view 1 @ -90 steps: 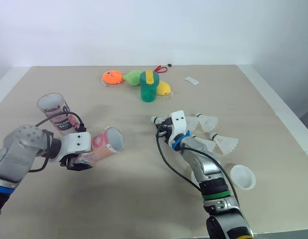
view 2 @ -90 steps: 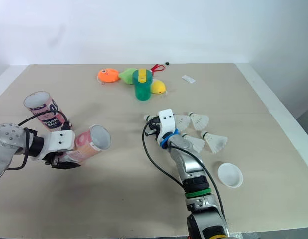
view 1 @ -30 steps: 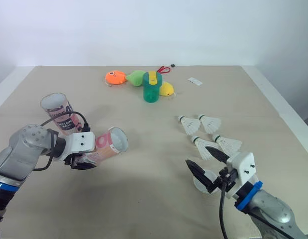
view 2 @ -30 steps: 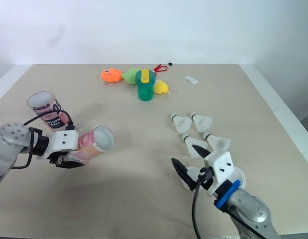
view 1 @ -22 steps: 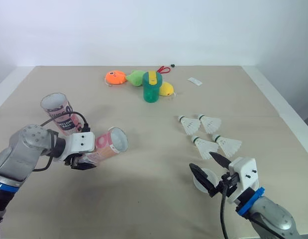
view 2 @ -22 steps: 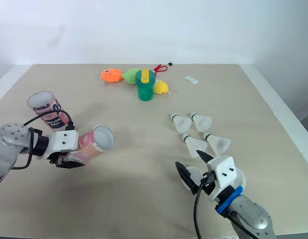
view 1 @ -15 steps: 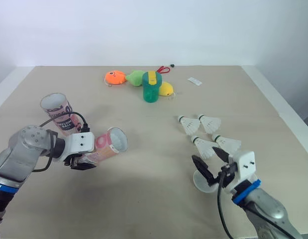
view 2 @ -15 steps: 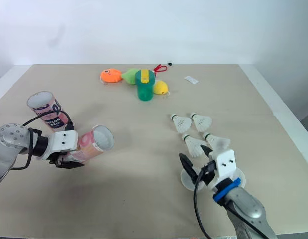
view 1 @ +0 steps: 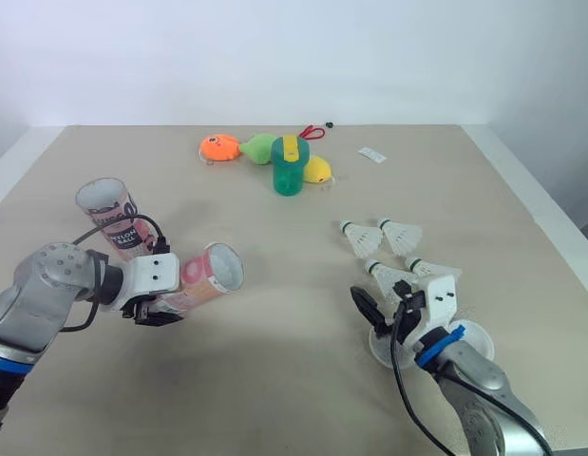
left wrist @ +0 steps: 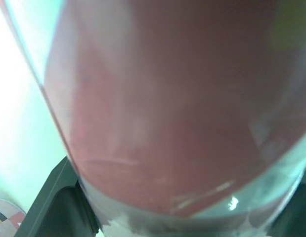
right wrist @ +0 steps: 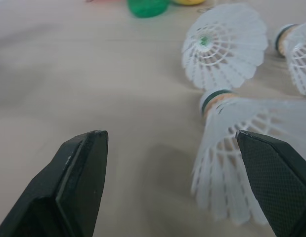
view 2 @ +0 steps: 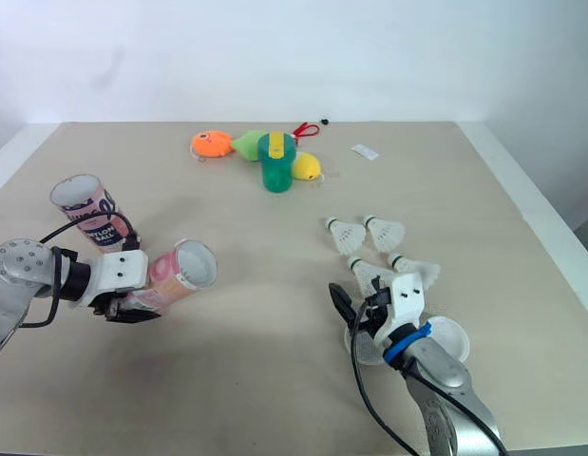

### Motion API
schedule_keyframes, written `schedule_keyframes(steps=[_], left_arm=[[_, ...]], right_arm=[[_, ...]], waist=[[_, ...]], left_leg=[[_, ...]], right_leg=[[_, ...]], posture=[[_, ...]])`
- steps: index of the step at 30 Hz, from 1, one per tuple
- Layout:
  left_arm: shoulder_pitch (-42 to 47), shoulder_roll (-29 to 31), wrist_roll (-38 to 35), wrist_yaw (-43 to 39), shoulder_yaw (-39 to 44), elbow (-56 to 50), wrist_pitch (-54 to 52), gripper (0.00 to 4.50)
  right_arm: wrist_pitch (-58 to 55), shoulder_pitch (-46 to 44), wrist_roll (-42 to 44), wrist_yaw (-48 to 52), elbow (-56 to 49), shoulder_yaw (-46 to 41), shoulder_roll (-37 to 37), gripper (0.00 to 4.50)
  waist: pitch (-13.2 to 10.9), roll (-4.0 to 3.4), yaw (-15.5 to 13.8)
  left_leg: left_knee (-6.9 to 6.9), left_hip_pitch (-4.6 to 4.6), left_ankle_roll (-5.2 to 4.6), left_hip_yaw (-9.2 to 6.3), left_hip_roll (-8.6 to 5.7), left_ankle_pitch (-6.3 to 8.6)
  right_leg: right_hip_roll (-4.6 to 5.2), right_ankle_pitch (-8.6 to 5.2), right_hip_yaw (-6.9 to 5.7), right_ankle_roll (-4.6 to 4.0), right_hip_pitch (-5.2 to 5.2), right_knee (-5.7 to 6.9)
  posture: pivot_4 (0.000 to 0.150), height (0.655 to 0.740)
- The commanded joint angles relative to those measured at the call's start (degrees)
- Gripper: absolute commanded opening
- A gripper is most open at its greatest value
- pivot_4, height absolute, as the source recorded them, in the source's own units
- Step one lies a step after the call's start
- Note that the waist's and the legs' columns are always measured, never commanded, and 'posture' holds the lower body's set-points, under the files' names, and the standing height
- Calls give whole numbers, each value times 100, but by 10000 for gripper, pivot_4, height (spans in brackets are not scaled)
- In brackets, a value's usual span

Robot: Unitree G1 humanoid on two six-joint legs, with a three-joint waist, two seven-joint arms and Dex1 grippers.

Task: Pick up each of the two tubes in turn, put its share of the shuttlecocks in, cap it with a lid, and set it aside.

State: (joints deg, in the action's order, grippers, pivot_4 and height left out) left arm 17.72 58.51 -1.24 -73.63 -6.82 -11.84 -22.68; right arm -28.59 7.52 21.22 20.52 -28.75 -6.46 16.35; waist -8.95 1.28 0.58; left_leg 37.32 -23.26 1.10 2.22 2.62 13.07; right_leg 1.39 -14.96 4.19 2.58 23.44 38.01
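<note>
I'd say this is the loading step: at lower left the left hand [view 1: 153,307] grips the pink tube [view 1: 206,276]; at lower right the right hand [right wrist: 168,136], open, must close around the nearest shuttlecock [right wrist: 237,148].

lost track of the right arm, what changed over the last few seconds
The right claw took a shuttlecock to the pink tube, let go and came back open, then came forward again to the nearest shuttlecock; it grips nothing. The left claw still holds the pink tube; the other tube and the lids stayed put.
</note>
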Motion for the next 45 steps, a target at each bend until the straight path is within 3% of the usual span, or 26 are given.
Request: schedule_keyframes(steps=[1,3,6,10,12,14,20,25,30,34,38,45], left_arm=[[-132,-77,-87,-42,-227,-66,-52,32806],[-132,-82,-87,-35,-228,-74,-62,32806],[-163,-81,-92,-15,-216,-102,-74,32806],[-211,-72,-108,19,-197,-141,-91,32806],[-220,-75,-114,33,-189,-153,-100,32806],[-225,-77,-119,39,-184,-160,-105,32806],[-220,-85,-130,49,-190,-158,-107,32806],[-194,-88,-128,43,-207,-127,-97,32806],[-109,-89,-112,33,-219,-67,-103,32806],[-52,-94,-107,32,-231,-33,-122,32806],[-2,-43,-128,32,-168,-68,-195,32806],[46,25,-152,14,-160,-39,-216,32806]], right_arm=[[9,-193,40,-118,69,60,-114,44139],[-20,-269,52,-151,131,63,-165,44139],[-57,-351,92,-193,204,27,-195,36073],[-90,-405,118,-231,261,7,-196,17978],[-110,-404,144,-253,248,4,-198,5997],[-133,-394,167,-269,223,0,-198,766],[-78,-297,316,-90,14,-75,-55,766],[159,-451,1087,585,-485,-321,160,766],[-505,-1519,1663,1459,-1015,322,1038,766],[-352,-2185,1348,1897,-783,937,1360,766],[84,-3405,616,2475,110,1986,1138,766],[910,-4217,-252,3012,1357,2992,508,766]], waist=[[0,0,1],[0,0,0],[0,-1,1],[0,-1,3],[0,-1,3],[0,-1,3],[0,-1,3],[0,-2,6],[-1,-3,44],[1,5,25],[-3,0,73],[-2,13,65]], left_leg=[[0,0,0,0,0,0],[0,0,0,0,0,0],[0,0,0,0,0,0],[1,1,0,0,0,0],[0,0,0,0,0,0],[0,0,0,0,0,0],[0,0,0,0,0,0],[0,0,0,1,0,0],[8,3,0,2,2,0],[9,3,-3,-9,0,-2],[11,-2,-3,2,-2,-2],[13,-8,-6,-6,3,-3]], right_leg=[[0,0,0,0,0,0],[0,0,0,0,0,0],[0,0,0,0,0,0],[0,2,0,0,0,0],[0,1,0,0,0,0],[-1,1,0,0,0,0],[0,1,0,1,0,0],[-1,2,1,2,0,0],[-4,10,3,4,-3,0],[-4,8,-8,2,-9,0],[-3,15,2,3,0,0],[-11,22,-7,17,2,2]], posture=[[1500,7400],[1500,7400],[1500,7400],[1500,7400],[1500,7400],[1500,7400],[1500,7400],[1500,7400],[1500,7400],[1500,7400],[1500,7400],[1500,7400]])
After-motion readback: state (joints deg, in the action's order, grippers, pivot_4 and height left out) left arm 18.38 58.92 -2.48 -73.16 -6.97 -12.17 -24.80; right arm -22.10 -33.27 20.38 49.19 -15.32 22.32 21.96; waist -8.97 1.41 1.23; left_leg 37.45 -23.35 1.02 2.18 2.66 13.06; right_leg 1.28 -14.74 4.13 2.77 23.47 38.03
